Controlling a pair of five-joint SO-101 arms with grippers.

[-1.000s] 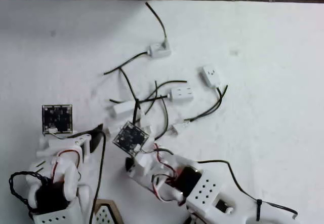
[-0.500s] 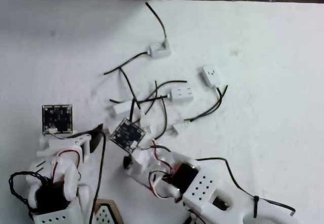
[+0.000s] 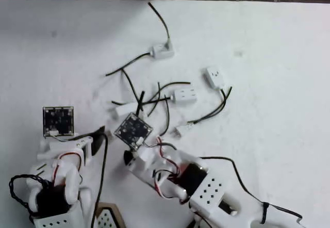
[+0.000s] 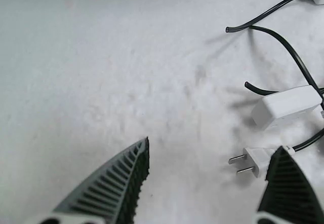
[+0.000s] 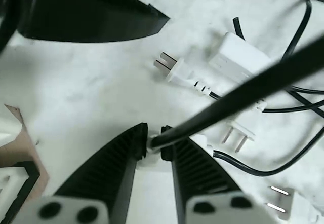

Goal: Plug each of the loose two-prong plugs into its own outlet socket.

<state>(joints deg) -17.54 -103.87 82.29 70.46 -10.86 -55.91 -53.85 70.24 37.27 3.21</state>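
Arms sit at the near edge of the white tabletop (image 3: 278,42), the left one at the near-left corner and the right one just beside it toward the middle.

The right gripper (image 5: 154,135) is clamped tight on a small white moulded cable end (image 5: 152,145). A thick black cable (image 5: 243,89) runs out of that piece and slants away across the wrist view. I cannot tell whether the held piece has prongs, as the ribbed fingers cover it.

The left gripper (image 4: 212,148) is spread wide with nothing between its fingers, low over bare tabletop. Just beside one of its fingers lies a white two-prong plug (image 4: 255,159), flat on the surface with its prongs pointing into the gap between the fingers. A little beyond that plug is a long white outlet block (image 4: 286,105) on a thin black cord, which the high view shows just ahead of the right arm (image 3: 125,109).

Near the right gripper a second white two-prong plug (image 5: 238,135) lies flat. To the right of the right arm's wrist lies a small white plug on a black cord (image 3: 183,130).

Farther out, among crossing black cords, is a white rectangular outlet block (image 3: 184,96). Right of it and slightly farther is a white square outlet block (image 3: 215,77). Farthest off is a small white outlet block (image 3: 162,51), whose black cord curves toward the tabletop's far edge.
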